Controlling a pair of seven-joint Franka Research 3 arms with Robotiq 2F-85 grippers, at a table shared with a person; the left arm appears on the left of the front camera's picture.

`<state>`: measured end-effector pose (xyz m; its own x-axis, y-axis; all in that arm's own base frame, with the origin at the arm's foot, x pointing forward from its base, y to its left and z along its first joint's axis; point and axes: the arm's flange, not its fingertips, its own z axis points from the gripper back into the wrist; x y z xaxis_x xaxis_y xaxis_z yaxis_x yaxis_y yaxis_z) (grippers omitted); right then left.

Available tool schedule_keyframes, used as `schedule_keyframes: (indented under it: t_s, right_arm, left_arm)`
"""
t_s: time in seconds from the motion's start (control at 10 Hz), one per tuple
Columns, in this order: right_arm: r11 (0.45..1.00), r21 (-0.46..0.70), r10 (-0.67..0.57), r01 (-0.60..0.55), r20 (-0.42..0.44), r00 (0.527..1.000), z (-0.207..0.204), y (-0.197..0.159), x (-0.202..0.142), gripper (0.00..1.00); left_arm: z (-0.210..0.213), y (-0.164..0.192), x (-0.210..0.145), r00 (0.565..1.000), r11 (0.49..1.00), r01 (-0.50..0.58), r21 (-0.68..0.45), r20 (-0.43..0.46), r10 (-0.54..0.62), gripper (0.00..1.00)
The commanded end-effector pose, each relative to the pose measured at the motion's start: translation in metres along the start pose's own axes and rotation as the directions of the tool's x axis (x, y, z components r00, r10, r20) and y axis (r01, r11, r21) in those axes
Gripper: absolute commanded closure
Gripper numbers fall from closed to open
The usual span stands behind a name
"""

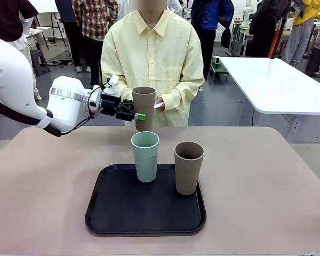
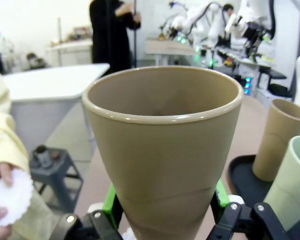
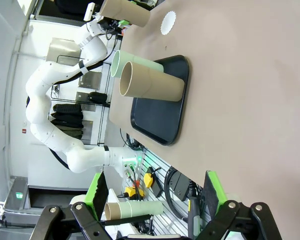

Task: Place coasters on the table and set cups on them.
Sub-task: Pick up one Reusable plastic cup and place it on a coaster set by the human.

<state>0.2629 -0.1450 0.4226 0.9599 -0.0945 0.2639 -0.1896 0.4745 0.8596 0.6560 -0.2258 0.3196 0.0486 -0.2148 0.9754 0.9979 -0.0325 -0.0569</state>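
Left claw (image 2: 164,202) clamps brown cup (image 2: 162,145) upright, above table (image 1: 42,181)

No legible text or labels

Brown cup (image 1: 144,101) in left gripper (image 1: 139,115)

Bright, even overhead light. The front view is sharp; shadows around the tray (image 1: 112,213) on the surface (image 1: 256,176) are faint and soft. In the left wrist view the near brown cup (image 2: 162,150) swells with wide-angle distortion, the background slightly soft. The right wrist view washes out pale along its left edge.
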Motion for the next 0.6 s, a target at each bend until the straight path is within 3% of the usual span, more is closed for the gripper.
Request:
schedule_keyframes:
  t_s: [0.0,0.5]
  right_arm:
    - [1.0,0.017,0.008,-0.008,0.01,1.0,0.001,0.0,0.001,0.0]
    - [1.0,0.017,0.008,-0.008,0.01,1.0,0.001,0.0,0.001,0.0]
  left_arm:
    - [-0.016,0.026,-0.005,1.0,1.0,0.023,-0.012,0.012,-0.023,0.16]
    - [-0.02,0.045,-0.039,0.999,0.999,0.036,-0.04,0.012,-0.035,0.16]
